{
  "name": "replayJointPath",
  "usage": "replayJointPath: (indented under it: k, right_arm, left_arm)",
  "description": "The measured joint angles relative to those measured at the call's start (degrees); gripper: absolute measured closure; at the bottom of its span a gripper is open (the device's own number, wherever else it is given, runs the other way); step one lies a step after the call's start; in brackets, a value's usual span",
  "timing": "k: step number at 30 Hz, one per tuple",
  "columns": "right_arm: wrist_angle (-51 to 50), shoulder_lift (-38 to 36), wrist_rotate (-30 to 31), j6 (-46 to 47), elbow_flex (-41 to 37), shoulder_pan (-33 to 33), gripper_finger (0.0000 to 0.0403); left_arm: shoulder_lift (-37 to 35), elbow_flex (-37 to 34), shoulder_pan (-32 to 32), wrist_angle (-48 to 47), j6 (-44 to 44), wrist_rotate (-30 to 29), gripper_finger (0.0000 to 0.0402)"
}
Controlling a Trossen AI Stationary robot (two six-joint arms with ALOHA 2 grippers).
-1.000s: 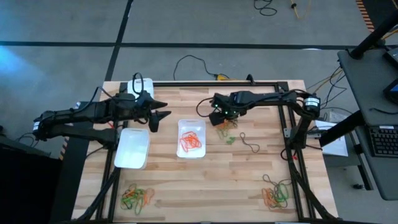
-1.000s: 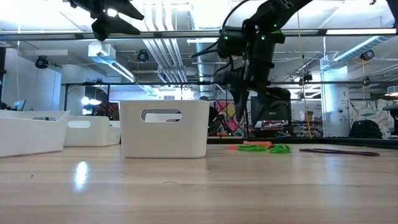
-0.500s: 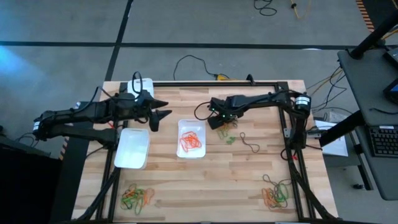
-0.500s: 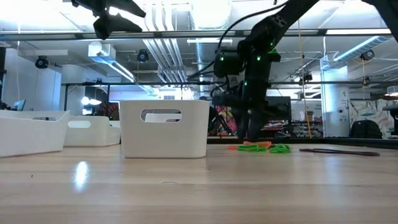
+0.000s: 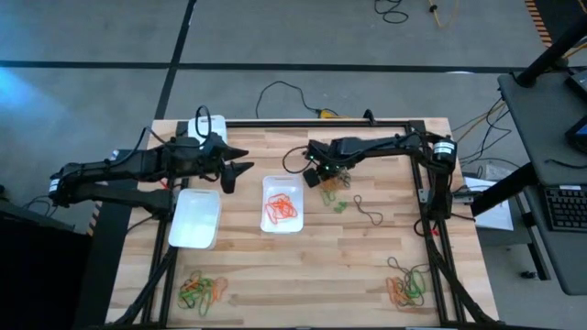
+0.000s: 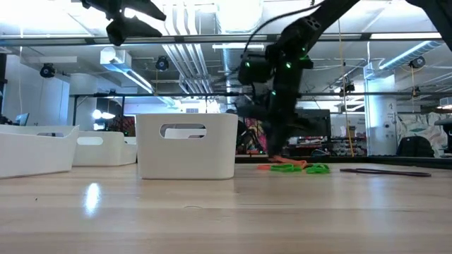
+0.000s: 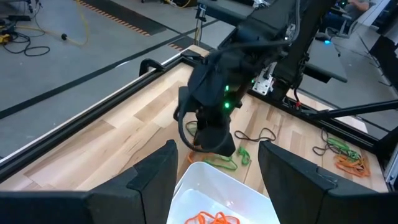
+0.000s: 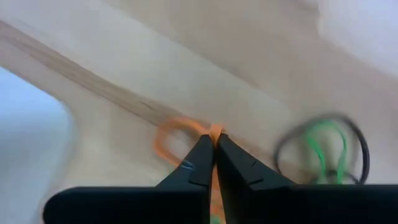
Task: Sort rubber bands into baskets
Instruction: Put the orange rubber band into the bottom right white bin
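Claw R [image 8: 215,144] clenched, pinching orange band [image 8: 177,138]; band's far loop blurred. Claw L [image 5: 240,174] spread, hovering.

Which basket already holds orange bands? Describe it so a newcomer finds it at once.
On the wooden table, look between the two arms, just beside the right gripper, which is shut on an orange rubber band. The middle basket sits there. Unlike the basket to its left, it holds a tangle of orange bands.
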Motion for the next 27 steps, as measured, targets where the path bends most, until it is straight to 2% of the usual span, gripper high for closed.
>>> replayJointPath:
  k: [7,11,15,18,21,24,27]
  right_arm:
    - [7.50,2.63,-0.04,-6.45,7.25,-3.40,0.0394]
    - [9.96,8.03,-2.04,-7.86,11.67,-5.02,0.0394]
    - [7.24,14.80,-3.28,-6.85,17.25,-5.68,0.0383]
    - [3.20,17.87,-3.32,-7.14,22.17,-5.74,0.0354]
    - [-2.68,18.47,-2.60,-10.41,26.73,-5.62,0.0310]
    - [-8.87,17.13,-1.29,-13.98,29.53,-5.49,0.0263]
    - [-14.76,13.95,-1.13,-16.87,31.13,-5.63,0.0224]
  left_arm:
    - [0.09,0.00,1.24,0.07,0.00,-0.12,0.0194]
    - [0.13,0.00,3.04,0.02,-0.52,-0.04,0.0194]
    - [0.15,0.00,5.46,-0.28,-1.06,1.50,0.0194]
    - [0.80,0.00,7.85,-2.08,-2.11,4.29,0.0194]
    - [2.34,0.01,10.58,-3.69,-1.76,9.63,0.0194]
    - [4.76,0.02,12.92,-3.59,-0.80,14.25,0.0194]
    - [7.64,0.00,14.66,-2.36,1.31,15.16,0.0194]
